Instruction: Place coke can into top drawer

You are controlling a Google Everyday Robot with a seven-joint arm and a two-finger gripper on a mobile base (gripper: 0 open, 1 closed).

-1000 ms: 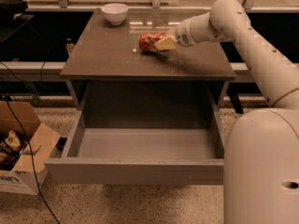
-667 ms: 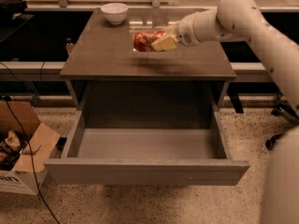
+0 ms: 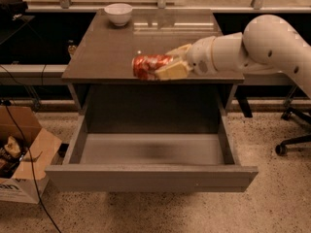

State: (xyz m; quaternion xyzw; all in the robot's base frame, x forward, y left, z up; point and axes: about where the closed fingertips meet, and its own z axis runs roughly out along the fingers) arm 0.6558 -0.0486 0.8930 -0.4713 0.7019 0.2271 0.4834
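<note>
The coke can is red with silvery ends and lies sideways in my gripper, held just above the front edge of the cabinet top. The gripper's pale fingers are shut on the can from the right. The white arm reaches in from the right. The top drawer is pulled out wide open below, its pale grey inside showing nothing in it. The can is above and behind the drawer's opening.
A white bowl stands at the back left of the brown cabinet top. An open cardboard box with cables sits on the floor at the left. A chair base is at the right.
The gripper has carried the coke can forward and left, from the middle of the cabinet top to its front edge.
</note>
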